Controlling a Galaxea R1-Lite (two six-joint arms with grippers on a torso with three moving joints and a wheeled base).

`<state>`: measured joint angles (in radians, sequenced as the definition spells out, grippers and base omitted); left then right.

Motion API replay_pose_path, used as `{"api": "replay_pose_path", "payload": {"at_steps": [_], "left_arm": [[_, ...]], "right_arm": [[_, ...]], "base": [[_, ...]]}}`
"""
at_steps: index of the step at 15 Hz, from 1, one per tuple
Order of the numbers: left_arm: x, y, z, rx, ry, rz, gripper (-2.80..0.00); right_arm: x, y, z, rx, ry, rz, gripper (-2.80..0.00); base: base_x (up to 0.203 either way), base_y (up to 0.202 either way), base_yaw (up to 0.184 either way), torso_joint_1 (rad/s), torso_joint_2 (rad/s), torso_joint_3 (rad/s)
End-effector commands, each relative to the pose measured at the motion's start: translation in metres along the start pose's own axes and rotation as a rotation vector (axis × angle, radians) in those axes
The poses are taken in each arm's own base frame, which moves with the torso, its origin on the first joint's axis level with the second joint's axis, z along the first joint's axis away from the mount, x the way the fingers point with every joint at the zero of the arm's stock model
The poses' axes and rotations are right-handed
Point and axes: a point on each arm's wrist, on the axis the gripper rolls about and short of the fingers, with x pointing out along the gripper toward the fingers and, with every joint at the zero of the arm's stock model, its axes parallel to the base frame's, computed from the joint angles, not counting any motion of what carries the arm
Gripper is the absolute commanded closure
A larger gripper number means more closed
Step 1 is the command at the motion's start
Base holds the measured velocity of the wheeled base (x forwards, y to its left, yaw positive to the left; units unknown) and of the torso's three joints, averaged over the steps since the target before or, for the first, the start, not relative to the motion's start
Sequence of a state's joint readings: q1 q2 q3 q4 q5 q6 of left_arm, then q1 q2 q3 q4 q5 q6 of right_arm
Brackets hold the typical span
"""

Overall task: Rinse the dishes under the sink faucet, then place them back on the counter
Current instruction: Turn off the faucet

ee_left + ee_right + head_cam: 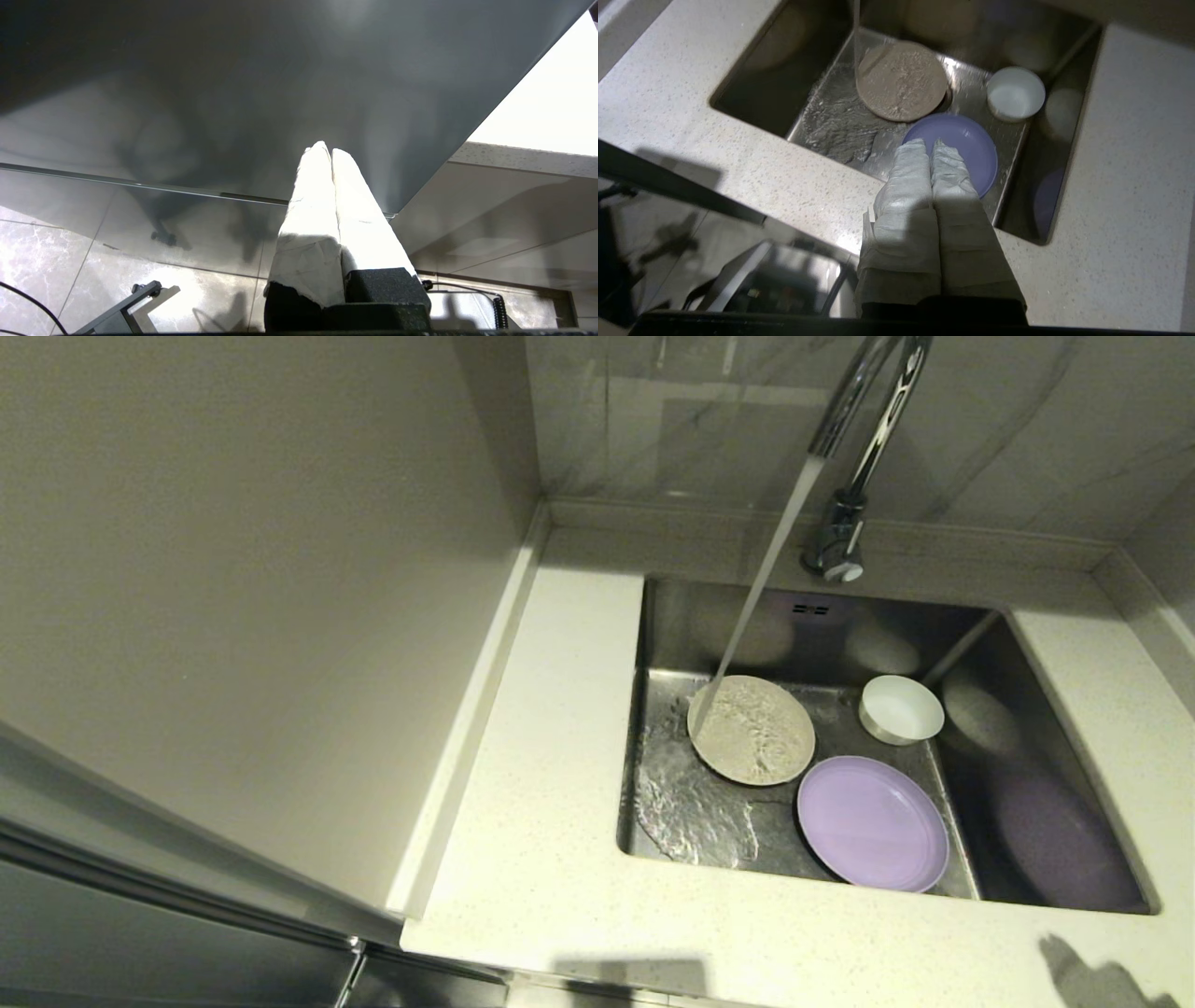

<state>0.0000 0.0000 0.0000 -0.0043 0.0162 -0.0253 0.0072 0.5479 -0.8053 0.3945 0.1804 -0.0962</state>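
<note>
All three dishes lie in the steel sink. The cream-beige plate sits under the running stream from the chrome faucet. The small white bowl stands upright at the back right. Nearest the front lies the lilac plate. My right gripper is shut and empty, held above the front counter and pointing at the lilac plate. My left gripper is shut and empty, parked low beside a dark cabinet front. Neither gripper shows in the head view.
A tall beige wall panel rises left of the counter. The marble backsplash stands behind the faucet. Water spreads over the sink floor's left part. Counter strips run left, front and right of the basin.
</note>
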Motion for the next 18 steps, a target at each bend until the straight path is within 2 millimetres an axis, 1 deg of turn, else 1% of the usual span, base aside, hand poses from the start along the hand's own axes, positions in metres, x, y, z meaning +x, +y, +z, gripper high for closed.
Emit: {"api": "replay_pose_path", "payload": {"at_steps": [1, 3, 5, 6, 9, 10, 12, 14, 16, 18], "left_arm": [[0.000, 0.000, 0.000, -0.001, -0.003, 0.001, 0.00], [0.000, 0.000, 0.000, -0.001, -0.003, 0.000, 0.00], [0.000, 0.000, 0.000, -0.001, -0.003, 0.001, 0.00], [0.000, 0.000, 0.000, -0.001, -0.003, 0.001, 0.00], [0.000, 0.000, 0.000, 0.000, -0.003, 0.001, 0.00], [0.000, 0.000, 0.000, -0.001, -0.003, 0.001, 0.00], [0.000, 0.000, 0.000, -0.001, -0.003, 0.001, 0.00], [0.000, 0.000, 0.000, -0.001, -0.003, 0.001, 0.00], [0.000, 0.000, 0.000, -0.001, -0.003, 0.001, 0.00], [0.000, 0.000, 0.000, -0.001, -0.003, 0.001, 0.00]], "right_arm": [[0.044, -0.012, 0.039, 0.041, 0.261, 0.032, 0.00], [0.072, -0.018, 0.060, 0.050, 0.361, 0.057, 0.00], [0.106, -0.025, 0.079, 0.107, 0.404, 0.110, 0.00], [0.126, -0.028, 0.091, 0.175, 0.408, 0.157, 0.00], [0.195, -0.041, 0.119, 0.446, 0.431, 0.251, 0.00], [0.217, -0.046, 0.122, 0.535, 0.448, 0.279, 0.00], [0.257, -0.054, 0.122, 0.661, 0.484, 0.310, 0.00], [0.295, -0.062, 0.115, 0.741, 0.514, 0.315, 0.00], [0.328, -0.068, 0.106, 0.752, 0.482, 0.324, 0.00], [0.353, -0.072, 0.097, 0.740, 0.444, 0.331, 0.00]], "base": [[0.000, 0.000, 0.000, 0.000, 0.00, 0.000], [0.000, 0.000, 0.000, 0.000, 0.00, 0.000], [0.000, 0.000, 0.000, 0.000, 0.00, 0.000], [0.000, 0.000, 0.000, 0.000, 0.00, 0.000], [0.000, 0.000, 0.000, 0.000, 0.00, 0.000], [0.000, 0.000, 0.000, 0.000, 0.00, 0.000], [0.000, 0.000, 0.000, 0.000, 0.00, 0.000], [0.000, 0.000, 0.000, 0.000, 0.00, 0.000], [0.000, 0.000, 0.000, 0.000, 0.00, 0.000], [0.000, 0.000, 0.000, 0.000, 0.00, 0.000]]}}
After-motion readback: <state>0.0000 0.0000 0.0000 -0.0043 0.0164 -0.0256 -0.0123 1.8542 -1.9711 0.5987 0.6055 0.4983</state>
